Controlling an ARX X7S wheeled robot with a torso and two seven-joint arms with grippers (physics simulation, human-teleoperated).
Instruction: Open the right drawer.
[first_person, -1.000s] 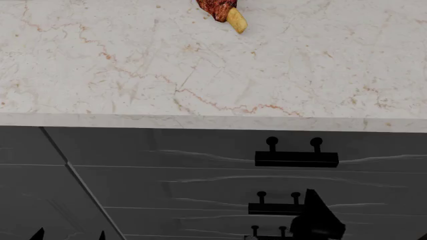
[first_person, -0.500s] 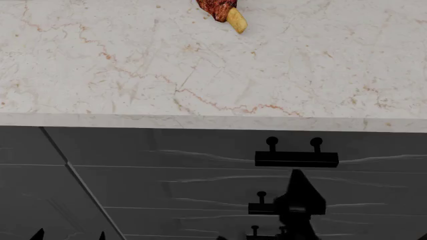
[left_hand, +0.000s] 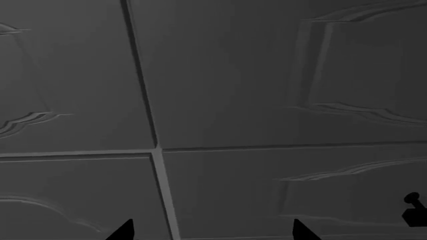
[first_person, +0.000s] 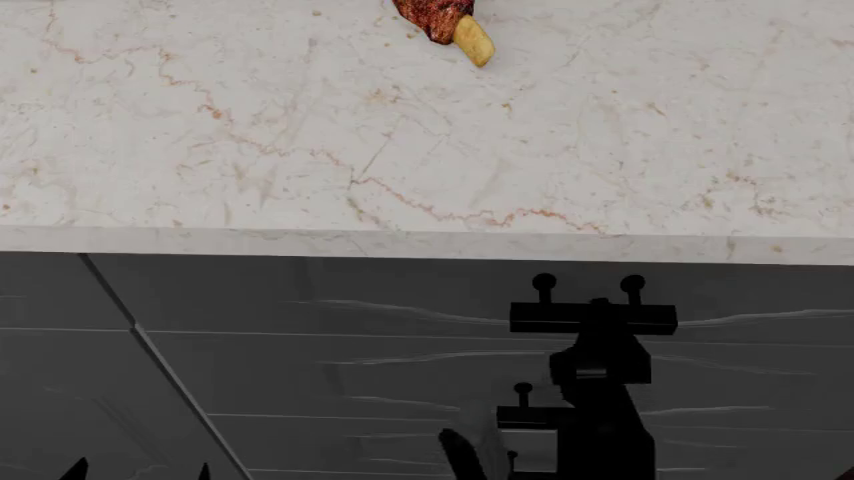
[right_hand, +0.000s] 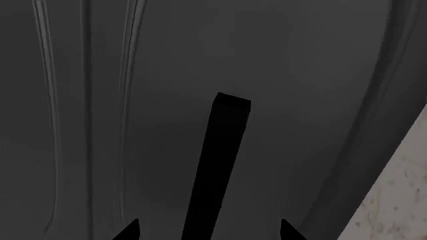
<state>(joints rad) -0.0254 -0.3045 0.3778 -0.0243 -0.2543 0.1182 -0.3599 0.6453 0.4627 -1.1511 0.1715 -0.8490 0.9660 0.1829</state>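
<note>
The right drawer (first_person: 400, 292) is the top dark grey front with pale streaks, just under the counter edge, and it looks closed. Its black bar handle (first_person: 593, 318) sits on two round-topped posts. My right gripper (first_person: 601, 322) reaches up to this handle. In the right wrist view the handle (right_hand: 225, 150) runs between the two spread fingertips of my right gripper (right_hand: 207, 232), which is open and not closed on it. My left gripper (left_hand: 212, 231) is open and empty, facing grey fronts; its tips (first_person: 78, 468) show low at the left of the head view.
A marble countertop (first_person: 400, 150) overhangs the drawers, with a brown and yellow food item (first_person: 451, 25) at its far edge. Similar drawer fronts with handles (first_person: 531, 413) stack below. A narrower grey front (first_person: 54, 290) lies to the left. A black handle end (left_hand: 413, 210) shows in the left wrist view.
My right gripper has risen from beside the lower drawer handles up to the top drawer's handle. The left gripper and drawer have not moved.
</note>
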